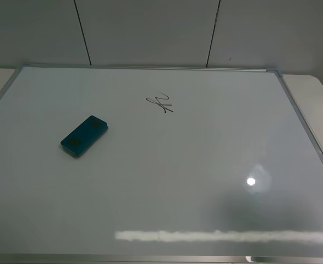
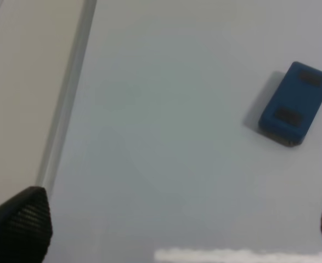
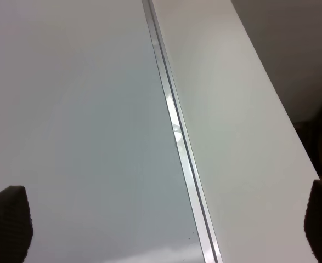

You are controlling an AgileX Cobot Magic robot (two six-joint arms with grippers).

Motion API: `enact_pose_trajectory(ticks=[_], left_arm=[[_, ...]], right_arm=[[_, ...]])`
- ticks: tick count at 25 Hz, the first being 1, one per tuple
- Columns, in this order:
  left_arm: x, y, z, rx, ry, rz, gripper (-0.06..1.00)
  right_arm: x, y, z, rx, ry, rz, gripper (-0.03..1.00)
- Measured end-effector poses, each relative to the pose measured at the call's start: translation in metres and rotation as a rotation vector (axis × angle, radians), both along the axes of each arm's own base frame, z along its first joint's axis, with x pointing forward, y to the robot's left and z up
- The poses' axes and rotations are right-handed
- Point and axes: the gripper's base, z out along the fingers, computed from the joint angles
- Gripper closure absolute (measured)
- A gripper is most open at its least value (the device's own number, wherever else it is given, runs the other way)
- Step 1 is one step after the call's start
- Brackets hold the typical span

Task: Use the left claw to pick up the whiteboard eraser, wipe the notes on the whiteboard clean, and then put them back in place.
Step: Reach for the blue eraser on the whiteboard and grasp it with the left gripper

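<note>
The teal-blue whiteboard eraser (image 1: 84, 136) lies flat on the left half of the whiteboard (image 1: 205, 165), two dark spots on top. It also shows in the left wrist view (image 2: 295, 103), well apart from the gripper. The notes (image 1: 160, 103), a small black scribble, sit up and right of the eraser. My left gripper (image 2: 177, 230) is open and empty above the board near its left frame edge; only its fingertips (image 2: 21, 222) show. My right gripper (image 3: 166, 224) is open and empty over the board's right frame. Neither arm shows in the exterior high view.
The board's silver frame (image 3: 177, 131) runs between the board and the pale table (image 3: 243, 126). A white glare streak (image 1: 222, 236) lies along the board's near edge, with a bright light spot (image 1: 251, 181) at right. A grey panelled wall (image 1: 150, 27) stands behind.
</note>
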Motion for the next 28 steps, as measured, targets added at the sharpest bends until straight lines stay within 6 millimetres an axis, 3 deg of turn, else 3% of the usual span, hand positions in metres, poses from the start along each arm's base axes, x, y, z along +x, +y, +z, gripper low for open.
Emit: enact_pose_trajectory(ticks=[21, 28], left_arm=[[0.001, 0.0, 0.0, -0.001, 0.006, -0.001, -0.05], [0.036, -0.005, 0.002, -0.043, 0.219, -0.034, -0.05]], right_arm=[[0.0, 0.0, 0.0, 0.0, 0.0, 0.0, -0.02], [0.0, 0.0, 0.0, 0.0, 0.0, 0.0, -0.02]])
